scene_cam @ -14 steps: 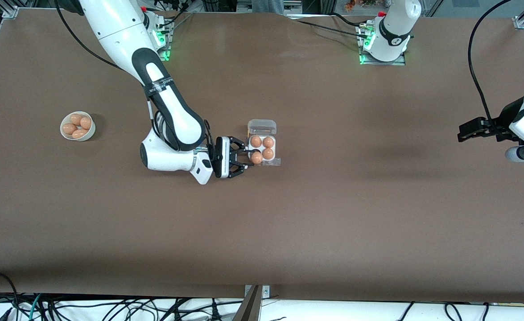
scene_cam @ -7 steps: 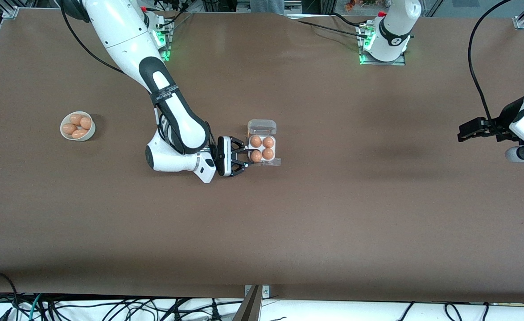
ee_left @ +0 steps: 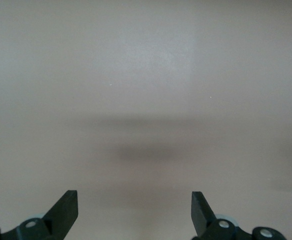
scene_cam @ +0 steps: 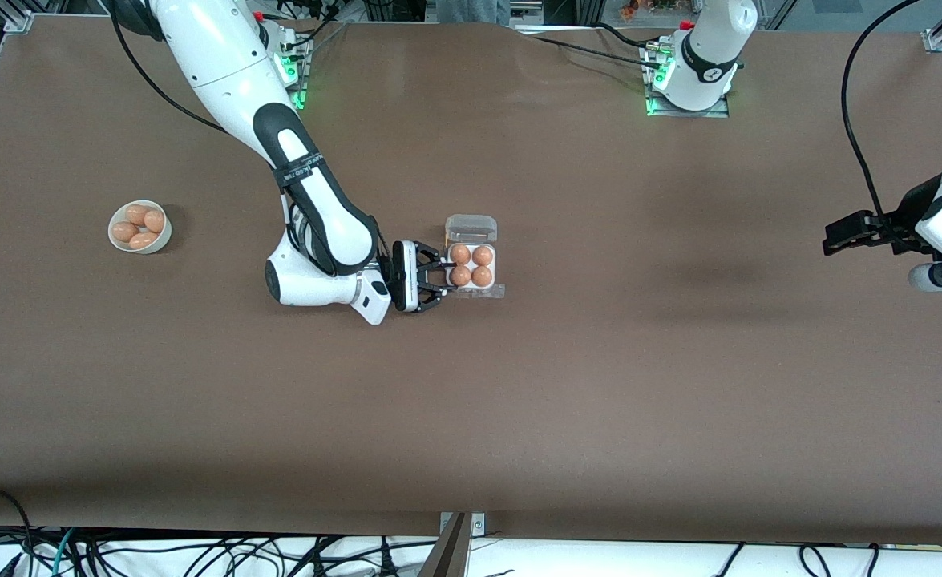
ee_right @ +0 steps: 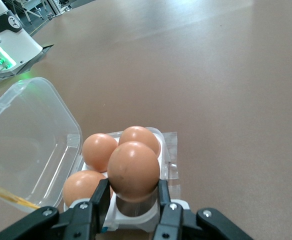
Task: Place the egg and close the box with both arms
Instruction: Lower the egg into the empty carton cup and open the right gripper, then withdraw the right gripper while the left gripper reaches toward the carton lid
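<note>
Right wrist view: smooth orange-brown egg (ee_right: 133,171) pinched in right tool (ee_right: 131,200) over clear-plastic box (ee_right: 41,145); left tool (ee_left: 135,210) wide.

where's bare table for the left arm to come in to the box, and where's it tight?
Free: the table between the box and the waiting, open left gripper; also nearer the front camera than the box. Tight: the right arm's end of the box, where the right gripper grips the egg. The bowl sits apart.

Box (scene_cam: 471,269) mid-table, three eggs in its cells, the fourth still in the right gripper. Bowl (scene_cam: 140,227) of eggs well apart, toward right arm's end.
</note>
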Action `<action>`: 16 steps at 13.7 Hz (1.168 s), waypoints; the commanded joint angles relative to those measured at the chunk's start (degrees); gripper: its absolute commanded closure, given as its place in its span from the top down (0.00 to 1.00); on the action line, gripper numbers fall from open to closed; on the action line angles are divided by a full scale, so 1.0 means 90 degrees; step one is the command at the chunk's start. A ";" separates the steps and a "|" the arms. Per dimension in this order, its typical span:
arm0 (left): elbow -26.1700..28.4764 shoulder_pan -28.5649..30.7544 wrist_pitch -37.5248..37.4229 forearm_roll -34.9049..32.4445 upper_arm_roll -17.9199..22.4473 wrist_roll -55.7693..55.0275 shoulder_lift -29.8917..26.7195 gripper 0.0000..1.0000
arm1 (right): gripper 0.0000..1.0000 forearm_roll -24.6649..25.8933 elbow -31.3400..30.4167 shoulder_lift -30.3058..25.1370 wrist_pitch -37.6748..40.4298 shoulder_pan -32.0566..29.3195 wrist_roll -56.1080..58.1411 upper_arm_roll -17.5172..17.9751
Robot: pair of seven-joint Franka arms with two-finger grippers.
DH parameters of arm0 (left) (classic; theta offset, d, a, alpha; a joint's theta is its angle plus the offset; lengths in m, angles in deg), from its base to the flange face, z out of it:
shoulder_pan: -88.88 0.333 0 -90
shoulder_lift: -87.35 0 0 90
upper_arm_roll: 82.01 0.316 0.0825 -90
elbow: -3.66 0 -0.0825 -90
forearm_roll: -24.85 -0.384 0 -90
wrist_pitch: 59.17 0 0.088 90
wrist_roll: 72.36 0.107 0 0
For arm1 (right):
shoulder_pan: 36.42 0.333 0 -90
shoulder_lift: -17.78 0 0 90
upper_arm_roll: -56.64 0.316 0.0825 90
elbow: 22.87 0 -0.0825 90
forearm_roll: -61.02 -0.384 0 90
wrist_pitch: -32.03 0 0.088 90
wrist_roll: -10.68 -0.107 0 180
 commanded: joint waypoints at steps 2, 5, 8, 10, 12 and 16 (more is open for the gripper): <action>-0.0092 0.0004 -0.0123 -0.0105 -0.0024 0.0020 -0.0033 1.00 | 1.00 -0.0147 -0.0025 -0.0069 0.0031 -0.0016 0.0297 0.0095; -0.0092 0.0004 -0.0123 -0.0115 -0.0024 0.0001 -0.0033 1.00 | 1.00 -0.0137 0.0130 -0.0117 0.0129 -0.0026 0.0064 0.0076; -0.0092 -0.0045 -0.0123 -0.0105 -0.0053 -0.0018 -0.0033 1.00 | 1.00 -0.0117 0.0433 -0.0117 0.0362 -0.0162 -0.0113 -0.0118; -0.0092 -0.0094 -0.0123 0.0069 -0.0121 -0.0028 -0.0043 1.00 | 1.00 -0.0137 0.0599 -0.0117 0.0480 -0.0318 -0.0103 -0.0489; -0.0083 -0.0094 -0.0123 0.0528 -0.0228 -0.0270 -0.0033 1.00 | 1.00 -0.0050 0.0609 -0.0175 0.0889 -0.0746 -0.0365 -0.0520; -0.0082 -0.0191 -0.0123 0.0559 -0.1086 -0.1461 0.0093 1.00 | 1.00 0.0963 0.0648 -0.0410 0.1805 -0.1081 -0.1253 -0.1366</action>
